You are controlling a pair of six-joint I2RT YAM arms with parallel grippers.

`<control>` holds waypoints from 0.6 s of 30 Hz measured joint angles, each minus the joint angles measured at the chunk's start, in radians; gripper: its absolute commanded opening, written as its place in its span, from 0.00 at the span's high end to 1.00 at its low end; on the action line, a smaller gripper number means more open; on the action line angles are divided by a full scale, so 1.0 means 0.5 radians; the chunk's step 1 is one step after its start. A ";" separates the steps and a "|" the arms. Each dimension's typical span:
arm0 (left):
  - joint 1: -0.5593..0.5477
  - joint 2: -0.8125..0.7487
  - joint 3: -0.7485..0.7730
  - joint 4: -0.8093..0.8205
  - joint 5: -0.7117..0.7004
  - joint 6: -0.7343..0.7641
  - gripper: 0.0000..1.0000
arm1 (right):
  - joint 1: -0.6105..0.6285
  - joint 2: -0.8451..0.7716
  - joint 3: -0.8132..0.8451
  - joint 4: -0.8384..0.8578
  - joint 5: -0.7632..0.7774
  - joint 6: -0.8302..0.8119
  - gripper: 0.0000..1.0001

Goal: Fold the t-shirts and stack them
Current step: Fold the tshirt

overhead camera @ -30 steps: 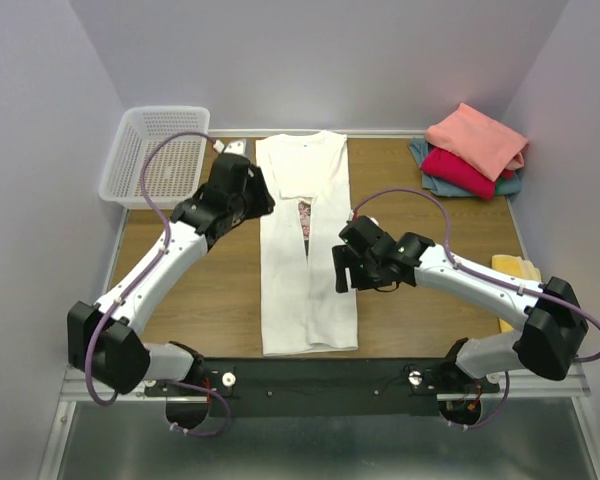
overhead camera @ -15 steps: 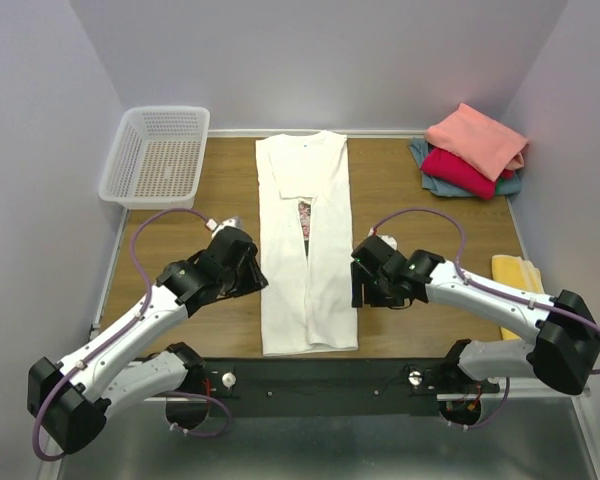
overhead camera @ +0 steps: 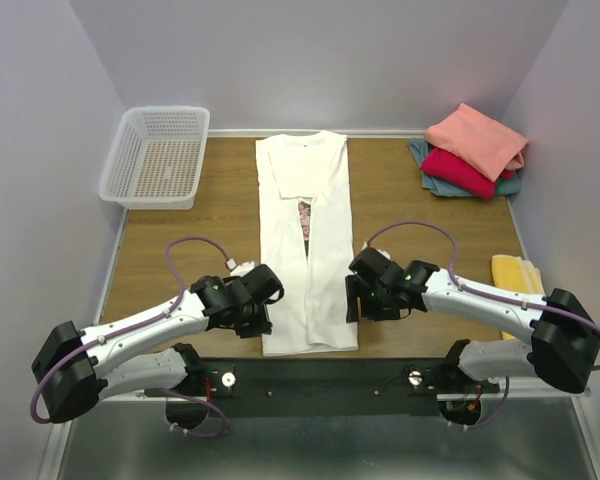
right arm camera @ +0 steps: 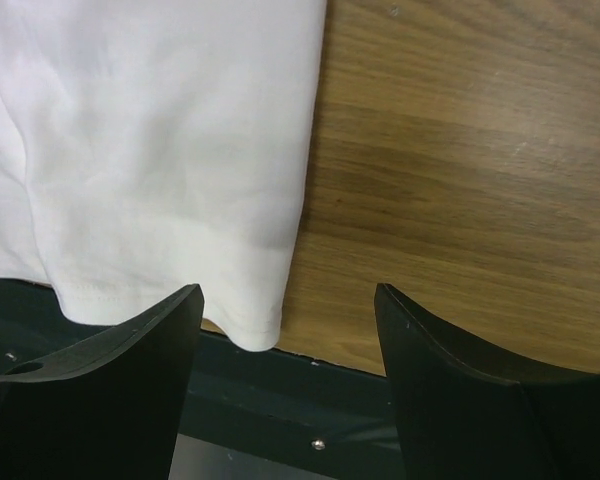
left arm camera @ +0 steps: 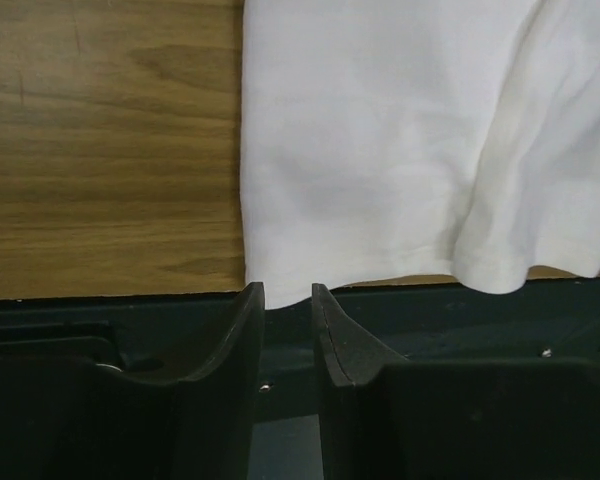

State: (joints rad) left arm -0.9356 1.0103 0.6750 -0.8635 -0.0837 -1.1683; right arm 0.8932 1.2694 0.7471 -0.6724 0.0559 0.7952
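Note:
The large white t-shirt [overhead camera: 305,270] lies lengthwise down the middle of the table, its sides folded in and a strip of rose print showing. My left gripper [overhead camera: 265,322] sits at the hem's near left corner. In the left wrist view [left arm camera: 288,292] its jaws stand only narrowly apart, with the shirt's hem [left arm camera: 380,150] at their tips and nothing gripped. My right gripper [overhead camera: 352,300] is at the near right corner. In the right wrist view [right arm camera: 288,295] it is wide open over the shirt's corner [right arm camera: 160,150]. Folded salmon-pink [overhead camera: 477,135], crimson [overhead camera: 458,168] and grey-blue [overhead camera: 425,152] shirts are stacked at the back right.
A white mesh basket [overhead camera: 155,155] stands at the back left. A yellow cloth [overhead camera: 515,270] lies at the right edge. The black base rail [overhead camera: 320,375] runs along the near table edge, just below the shirt's hem.
My left arm has swung from beside the shirt's collar end back to the near left hem corner. My right gripper has moved nearer, to the near right corner.

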 measured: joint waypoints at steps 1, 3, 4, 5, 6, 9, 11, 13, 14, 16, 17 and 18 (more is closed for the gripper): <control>-0.034 0.030 -0.024 0.008 0.000 -0.040 0.67 | 0.020 0.001 -0.005 0.002 -0.003 0.006 0.22; -0.087 0.071 -0.068 0.021 0.002 -0.132 0.67 | 0.063 0.010 -0.007 0.008 -0.005 0.024 0.22; -0.116 0.088 -0.092 0.032 0.001 -0.188 0.68 | 0.087 0.019 -0.007 0.015 -0.005 0.033 0.22; -0.148 0.098 -0.116 0.039 0.000 -0.241 0.68 | 0.101 0.025 -0.007 0.020 -0.005 0.034 0.22; -0.173 0.109 -0.132 0.037 -0.002 -0.285 0.68 | 0.127 0.037 -0.007 0.027 -0.005 0.039 0.22; -0.229 0.132 -0.146 0.032 -0.008 -0.392 0.68 | 0.152 0.054 -0.007 0.040 -0.005 0.043 0.22; -0.241 0.146 -0.146 0.036 -0.016 -0.447 0.68 | 0.155 0.064 -0.008 0.046 -0.005 0.048 0.22; -0.241 0.189 -0.142 0.034 -0.020 -0.478 0.68 | 0.159 0.069 -0.014 0.056 -0.005 0.050 0.22; -0.241 0.207 -0.139 0.035 -0.020 -0.487 0.68 | 0.159 0.069 -0.021 0.062 -0.006 0.050 0.22; -0.251 0.272 -0.127 0.032 -0.026 -0.512 0.67 | 0.161 0.070 -0.031 0.072 -0.009 0.050 0.22; -0.254 0.304 -0.121 0.031 -0.029 -0.519 0.67 | 0.161 0.072 -0.035 0.075 -0.012 0.050 0.22; -0.254 0.320 -0.116 0.031 -0.031 -0.524 0.67 | 0.161 0.074 -0.037 0.080 -0.017 0.050 0.22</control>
State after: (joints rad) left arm -1.0626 1.1706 0.6170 -0.8482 -0.0994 -1.4303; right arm 0.9737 1.3064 0.7284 -0.6323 0.0475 0.8200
